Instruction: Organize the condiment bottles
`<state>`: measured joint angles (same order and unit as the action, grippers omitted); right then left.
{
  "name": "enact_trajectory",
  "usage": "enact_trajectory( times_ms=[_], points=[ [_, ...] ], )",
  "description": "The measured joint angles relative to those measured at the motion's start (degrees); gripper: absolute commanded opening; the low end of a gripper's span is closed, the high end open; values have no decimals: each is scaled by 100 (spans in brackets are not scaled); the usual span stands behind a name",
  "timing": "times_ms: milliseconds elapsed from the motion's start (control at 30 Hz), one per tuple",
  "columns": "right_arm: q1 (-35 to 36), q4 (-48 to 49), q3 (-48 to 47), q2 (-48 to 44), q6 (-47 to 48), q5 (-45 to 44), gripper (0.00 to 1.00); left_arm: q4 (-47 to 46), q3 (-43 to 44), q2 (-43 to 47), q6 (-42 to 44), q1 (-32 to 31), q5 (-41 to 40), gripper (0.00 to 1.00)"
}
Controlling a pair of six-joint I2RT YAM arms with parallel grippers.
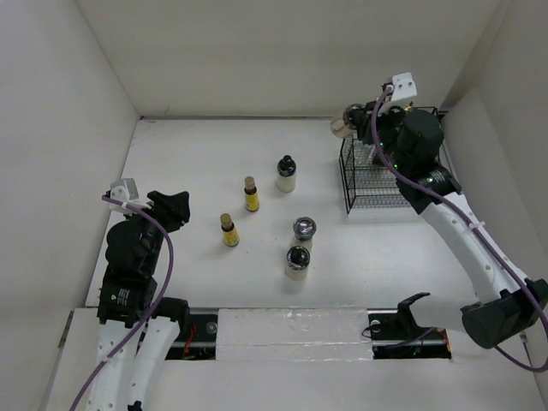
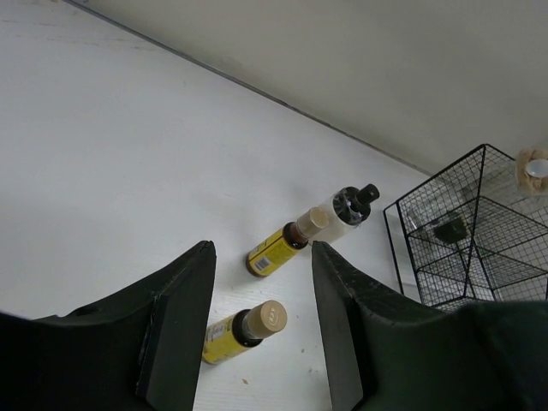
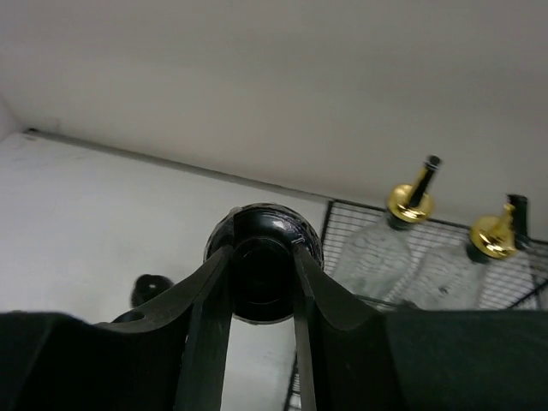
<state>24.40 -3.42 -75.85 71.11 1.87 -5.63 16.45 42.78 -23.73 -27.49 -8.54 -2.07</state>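
My right gripper point(image 1: 358, 120) is shut on the black lid of a cream jar point(image 1: 345, 122) and holds it in the air at the far left corner of the black wire basket point(image 1: 375, 195). In the right wrist view the lid point(image 3: 264, 257) sits between the fingers, and two clear cruets with gold spouts point(image 3: 409, 204) point(image 3: 491, 236) stand in the basket. My left gripper point(image 1: 177, 210) is open and empty, left of two yellow bottles point(image 1: 251, 195) point(image 1: 229, 230). A black-lidded cream jar point(image 1: 286, 175) and two silvery-lidded jars point(image 1: 304, 229) point(image 1: 297, 262) stand mid-table.
The basket stands at the far right against the side wall. White walls enclose the table at the back and both sides. In the left wrist view the yellow bottles point(image 2: 272, 252) point(image 2: 241, 330) lie ahead of the fingers, with the basket point(image 2: 402, 224) beyond.
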Motion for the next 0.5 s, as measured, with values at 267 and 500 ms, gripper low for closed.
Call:
enact_trajectory(
  times_ms=[267, 500],
  points=[
    [-1075, -562, 2, 192, -59, -2, 3, -9, 0, -2, 0, 0, 15, 45],
    [-1298, -688, 2, 472, -153, 13, 3, -35, 0, -2, 0, 0, 13, 45]
  ],
)
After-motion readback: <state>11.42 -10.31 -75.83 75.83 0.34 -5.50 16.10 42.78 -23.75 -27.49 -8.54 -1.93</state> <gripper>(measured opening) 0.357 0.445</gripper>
